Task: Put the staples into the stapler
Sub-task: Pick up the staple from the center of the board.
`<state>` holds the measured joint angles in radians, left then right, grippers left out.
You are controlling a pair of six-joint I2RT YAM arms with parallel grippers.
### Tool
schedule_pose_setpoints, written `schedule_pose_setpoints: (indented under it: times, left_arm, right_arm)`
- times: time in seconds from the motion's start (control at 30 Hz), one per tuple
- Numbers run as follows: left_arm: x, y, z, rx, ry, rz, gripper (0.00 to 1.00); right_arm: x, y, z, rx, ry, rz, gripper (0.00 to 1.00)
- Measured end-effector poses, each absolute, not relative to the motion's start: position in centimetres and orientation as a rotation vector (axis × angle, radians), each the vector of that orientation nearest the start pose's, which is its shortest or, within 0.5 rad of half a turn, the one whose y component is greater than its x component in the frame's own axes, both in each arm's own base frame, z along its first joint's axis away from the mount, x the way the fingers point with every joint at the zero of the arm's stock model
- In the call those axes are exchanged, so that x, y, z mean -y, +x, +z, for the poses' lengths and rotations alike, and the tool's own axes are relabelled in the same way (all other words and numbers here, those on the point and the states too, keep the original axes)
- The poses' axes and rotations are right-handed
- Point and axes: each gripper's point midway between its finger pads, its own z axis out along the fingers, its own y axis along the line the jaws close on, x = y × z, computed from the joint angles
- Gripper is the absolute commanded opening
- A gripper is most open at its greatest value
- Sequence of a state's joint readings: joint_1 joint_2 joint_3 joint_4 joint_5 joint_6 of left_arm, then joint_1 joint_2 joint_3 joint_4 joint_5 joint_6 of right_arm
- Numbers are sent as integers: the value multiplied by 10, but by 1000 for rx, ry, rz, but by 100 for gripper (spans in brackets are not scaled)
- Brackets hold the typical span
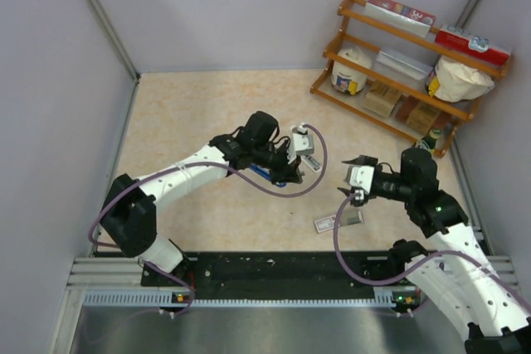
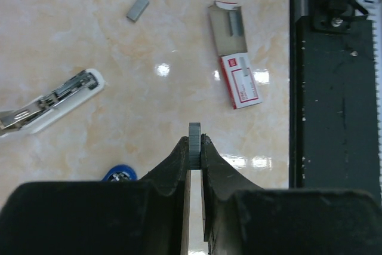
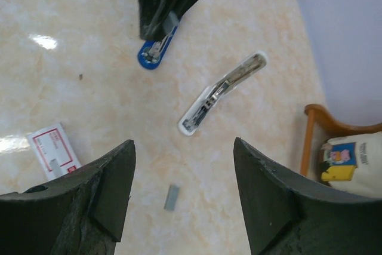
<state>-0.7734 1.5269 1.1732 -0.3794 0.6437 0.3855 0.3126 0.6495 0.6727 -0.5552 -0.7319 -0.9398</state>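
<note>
Firstly, left gripper: fingers pressed together on a short grey strip, pointing down at the table.
staples: the clamped strip stands on edge between those fingers, one end poking out past the tips (whether it touches the stapler cannot be told).
stapler: blue, lying on the table right under the left gripper's tip, with metal showing in its upper face; the left wrist view catches only a rounded blue bit beside the fingers.
right gripper: fingers wide apart with nothing between them, raised over the table, well apart from the stapler.
loose strip: a second grey strip, flat on the table, near the white stapler.
white stapler: lying swung open, between the blue one and the loose strip.
staple box: red-and-white sleeve with its grey tray slid partly out, a strip lying in it.
wooden rack: far right corner, carrying boxes and bags.
</note>
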Motion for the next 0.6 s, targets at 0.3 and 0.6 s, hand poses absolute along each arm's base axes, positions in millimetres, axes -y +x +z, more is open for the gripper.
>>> schedule_pose_setpoints:
  times: [0.3, 0.6]
  left_arm:
    - [355, 187, 160, -1780, 1574, -1255, 9]
    - [358, 163, 172, -1728, 1627, -1474, 9]
  right_arm:
    - [-185, 197, 211, -1086, -1542, 326, 62]
    - [-208, 174, 193, -953, -1677, 439, 52]
